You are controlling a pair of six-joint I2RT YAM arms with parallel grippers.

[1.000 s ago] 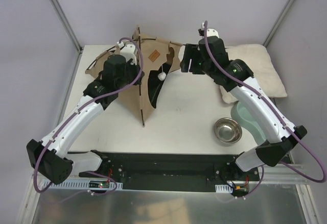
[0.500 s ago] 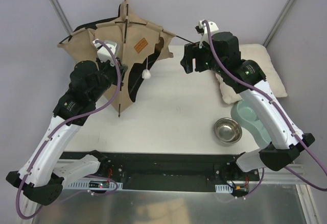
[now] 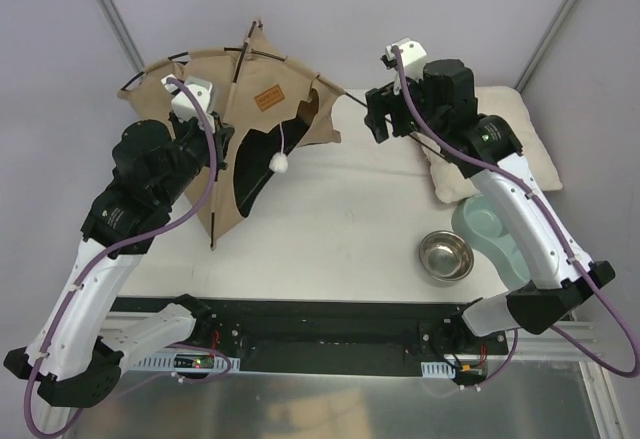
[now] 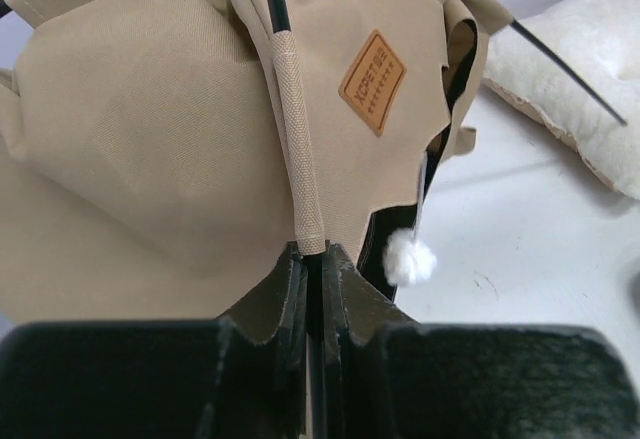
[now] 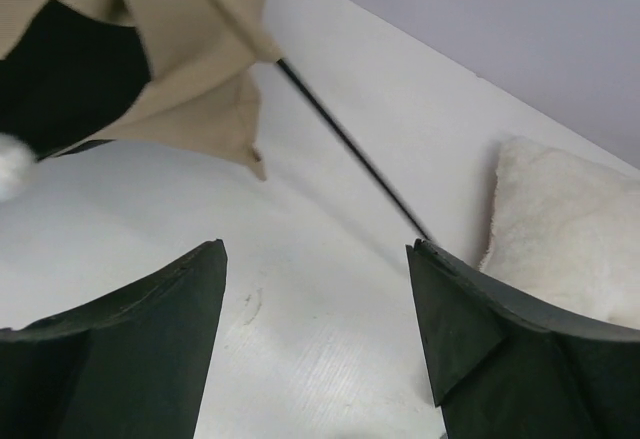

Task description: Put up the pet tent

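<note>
The pet tent (image 3: 270, 99) has been turned slightly since the earlier frame and is held over the far-left part of the counter (image 3: 350, 229), one sleeved pole (image 4: 300, 159) being pinched by the left end effector (image 4: 312, 251). The right end effector (image 5: 315, 249) is spread, with nothing gripped.

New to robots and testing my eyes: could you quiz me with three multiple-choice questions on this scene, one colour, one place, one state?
1. The little ball hanging in the pet tent's doorway is: A red; B white; C black.
2. The metal bowl sits: A inside the tent; B at the table's far left; C at its near right.
3. The right arm's jaws are: A open, empty; B shut on a pole; C shut on the bowl.
Answers: 1 B: white against the dark opening. 2 C: near the right arm's base. 3 A: the right wrist view shows them wide apart, gripping nothing.
</note>
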